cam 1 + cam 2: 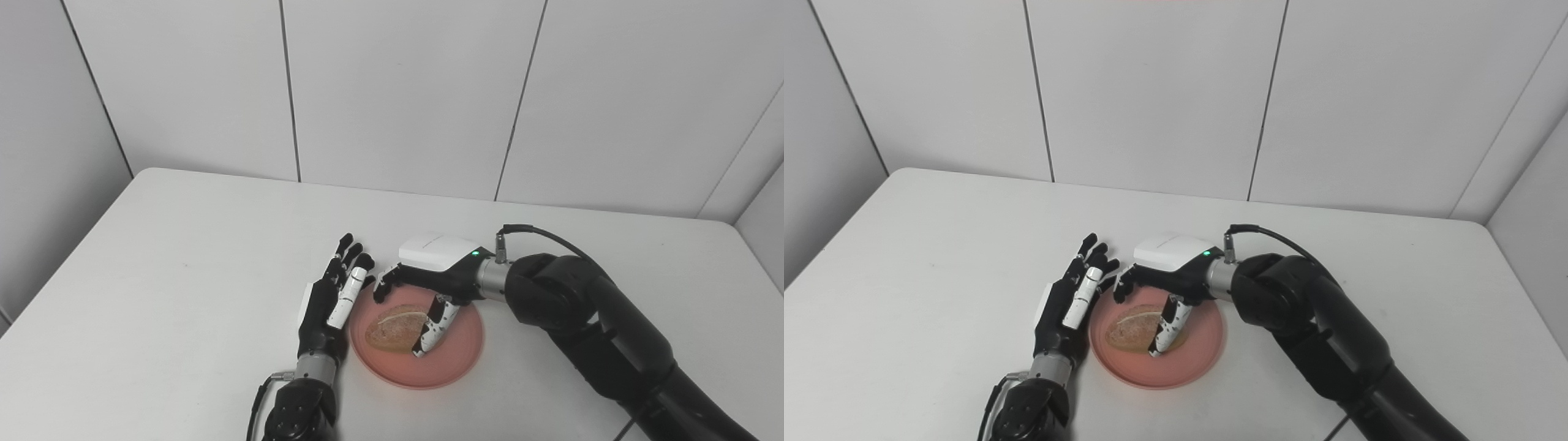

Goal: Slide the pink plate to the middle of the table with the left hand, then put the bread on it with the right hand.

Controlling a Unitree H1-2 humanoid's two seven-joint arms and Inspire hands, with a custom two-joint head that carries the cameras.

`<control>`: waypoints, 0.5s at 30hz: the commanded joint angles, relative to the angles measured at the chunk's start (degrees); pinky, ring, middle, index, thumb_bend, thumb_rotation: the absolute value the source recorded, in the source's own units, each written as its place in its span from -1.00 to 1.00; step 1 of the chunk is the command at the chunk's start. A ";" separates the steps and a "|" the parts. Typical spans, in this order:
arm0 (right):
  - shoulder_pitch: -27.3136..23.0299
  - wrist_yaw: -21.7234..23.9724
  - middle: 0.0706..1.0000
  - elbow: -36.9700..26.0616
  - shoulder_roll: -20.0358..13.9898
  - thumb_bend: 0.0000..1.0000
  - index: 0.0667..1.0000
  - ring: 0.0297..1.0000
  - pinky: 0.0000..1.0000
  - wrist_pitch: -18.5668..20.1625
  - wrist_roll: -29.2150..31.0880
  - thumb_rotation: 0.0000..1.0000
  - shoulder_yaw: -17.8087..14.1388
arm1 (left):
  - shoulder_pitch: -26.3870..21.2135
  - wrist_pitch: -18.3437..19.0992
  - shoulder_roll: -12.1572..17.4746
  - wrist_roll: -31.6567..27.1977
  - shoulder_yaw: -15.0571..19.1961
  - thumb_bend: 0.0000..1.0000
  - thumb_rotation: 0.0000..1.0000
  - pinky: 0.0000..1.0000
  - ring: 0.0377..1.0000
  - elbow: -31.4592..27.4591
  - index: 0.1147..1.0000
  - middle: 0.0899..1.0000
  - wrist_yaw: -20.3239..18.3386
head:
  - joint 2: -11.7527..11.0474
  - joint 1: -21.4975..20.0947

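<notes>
The left hand [327,303] is standing on edge, fingers spread, touching the round pink plate [456,361] mid-table. A crusty oval bread [395,327] is resting on it; the right hand [422,282] is cupping it loosely. Both views are agreeing.

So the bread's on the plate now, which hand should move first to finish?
Right. The right hand arches over the bread on the pink plate, thumb against it, so it likely must let go and lift away. The left hand lies open beside the rim.

L hand [327,300] on edge, fingers apart; R hand [422,278] palm down, fingers curled.
</notes>
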 commanded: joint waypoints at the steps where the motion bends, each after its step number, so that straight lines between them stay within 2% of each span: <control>1: -2.41 0.55 0.46 -1.95 -0.91 1.00 0.36 0.52 0.39 0.58 0.99 -0.38 -1.29 | 0.19 0.77 -0.08 -1.22 0.23 0.53 0.37 0.61 0.68 -0.60 0.83 0.85 -0.38 | -0.05 -0.08; 6: -2.10 1.91 0.52 -2.77 -1.42 1.00 0.35 0.58 0.44 1.60 1.56 -0.35 -1.94 | 0.12 0.72 -0.10 -2.10 0.43 0.51 0.34 0.68 0.67 -0.60 0.82 0.83 -0.59 | 0.04 -0.24; 9: -0.65 2.34 0.52 -4.82 -1.31 1.00 0.34 0.59 0.44 4.27 2.91 -0.36 -3.75 | 0.10 0.89 -0.05 -1.99 0.36 0.50 0.34 0.68 0.67 -0.64 0.81 0.83 -0.41 | 0.04 -0.24; 10: -0.12 2.23 0.45 -5.40 -1.21 1.00 0.32 0.53 0.35 5.00 3.38 -0.35 -4.40 | 0.10 0.98 -0.04 -1.92 0.35 0.49 0.33 0.67 0.66 -0.66 0.81 0.82 -0.36 | 0.04 -0.24; 12: 1.32 0.90 0.38 -6.64 -1.06 1.00 0.31 0.44 0.24 5.50 4.15 -0.30 -5.84 | 0.12 1.15 0.00 -1.74 0.29 0.51 0.34 0.64 0.66 -0.73 0.81 0.82 -0.28 | 0.04 -0.24; 13: 1.63 0.63 0.39 -6.92 -1.01 1.00 0.34 0.45 0.24 5.53 4.25 -0.20 -6.15 | 0.13 1.18 0.01 -1.71 0.28 0.53 0.34 0.64 0.66 -0.75 0.81 0.82 -0.27 | 0.04 -0.24; 15: 5.26 -4.92 0.40 -8.96 0.00 1.00 0.29 0.43 0.22 5.67 4.24 -0.10 -9.55 | 0.05 1.22 -0.01 -1.73 0.31 0.53 0.34 0.66 0.66 -0.72 0.81 0.81 -0.23 | 0.09 -0.47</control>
